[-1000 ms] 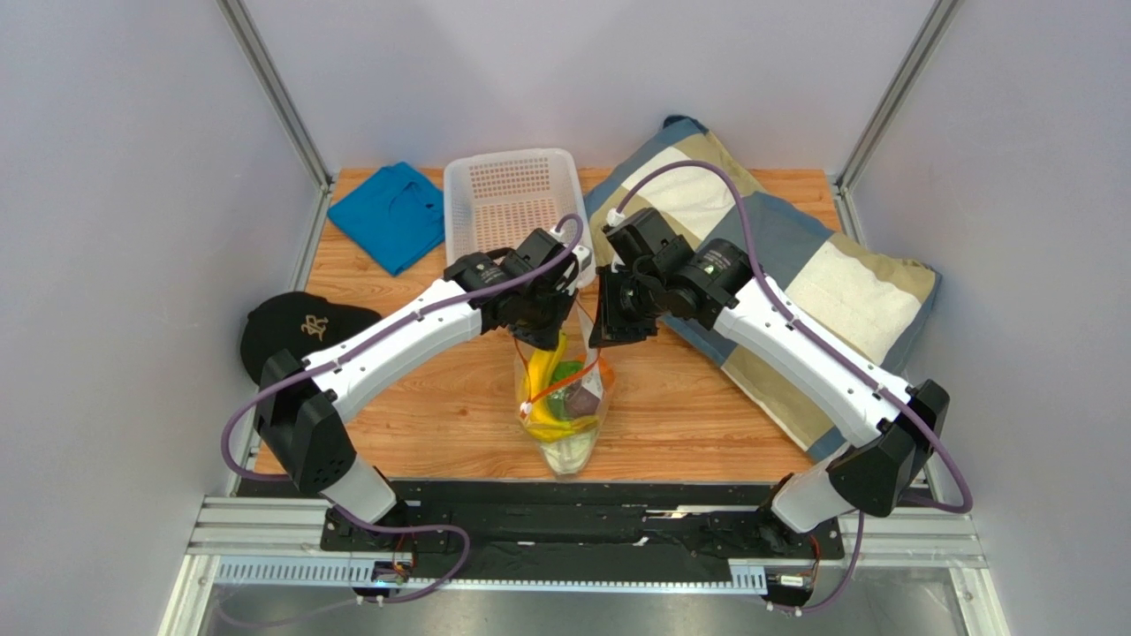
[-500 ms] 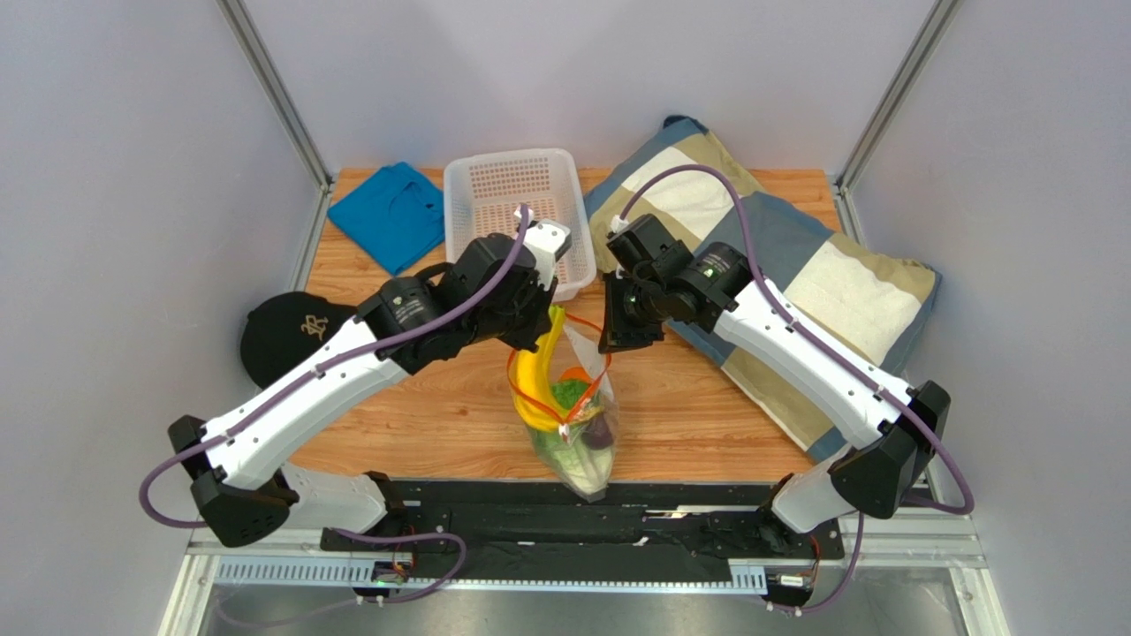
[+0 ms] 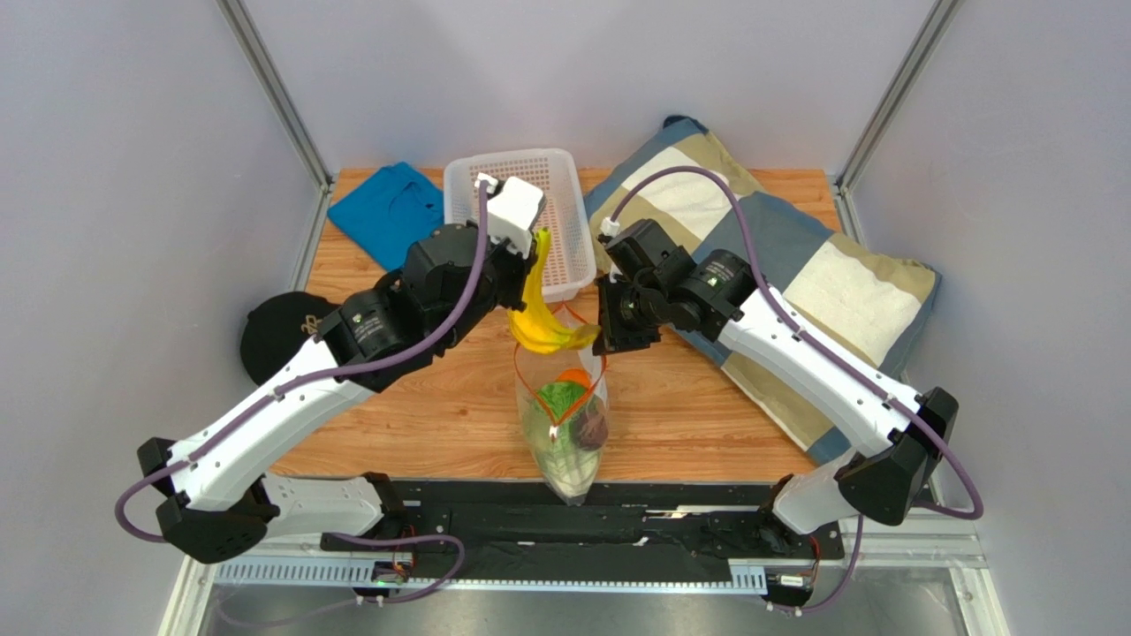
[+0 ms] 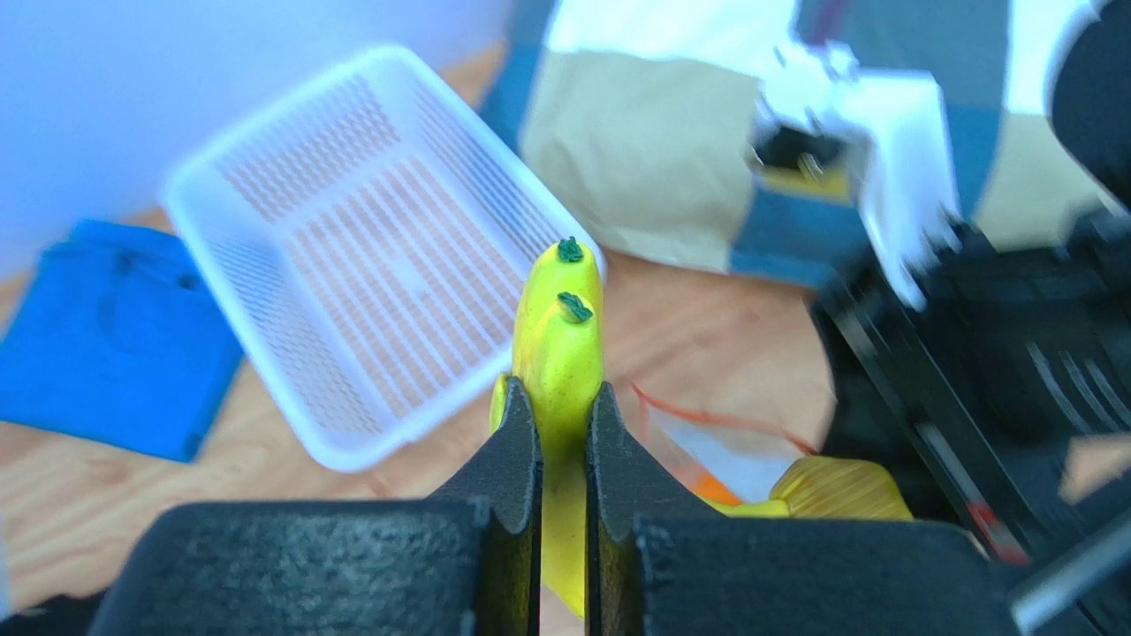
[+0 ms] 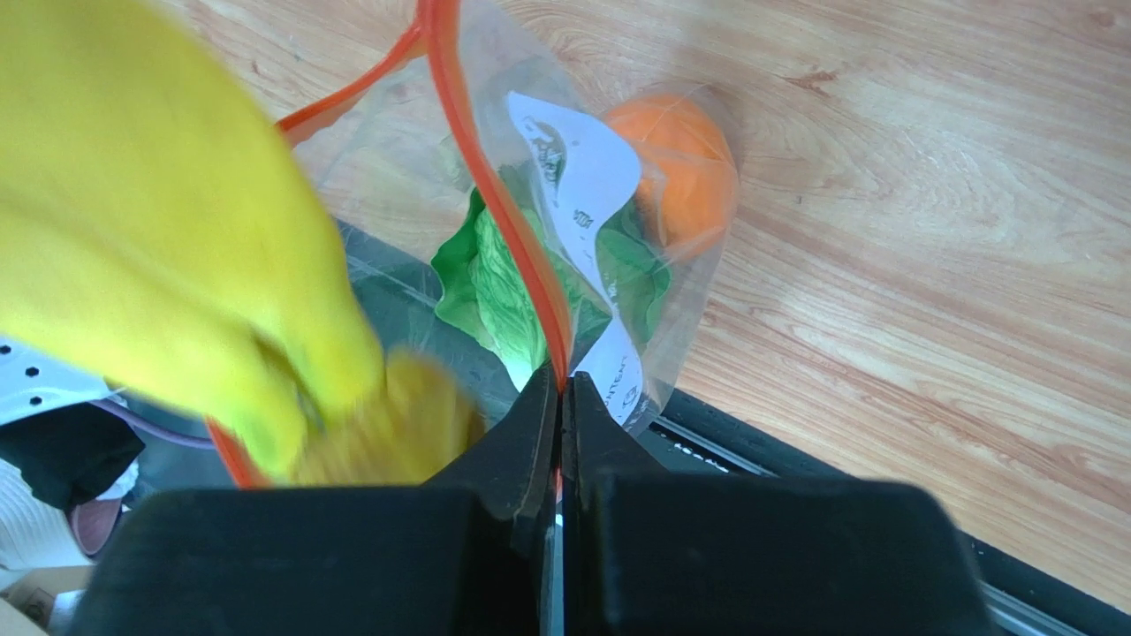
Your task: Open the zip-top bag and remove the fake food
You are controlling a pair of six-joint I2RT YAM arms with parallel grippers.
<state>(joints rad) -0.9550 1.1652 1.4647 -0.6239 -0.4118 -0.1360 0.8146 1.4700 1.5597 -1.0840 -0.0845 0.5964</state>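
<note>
Yellow plastic banana bunch [image 3: 544, 322] is rising from clear crinkly zip-top bag [image 3: 568, 444], left hand [image 4: 564, 404] clamping it; right hand [image 5: 558, 391], pinching rim, should be holding steady.

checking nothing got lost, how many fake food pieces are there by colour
yellow (banana bunch): 1
green (lettuce): 1
orange (round fruit): 1
dark purple (small fruit): 1
total: 4
</note>
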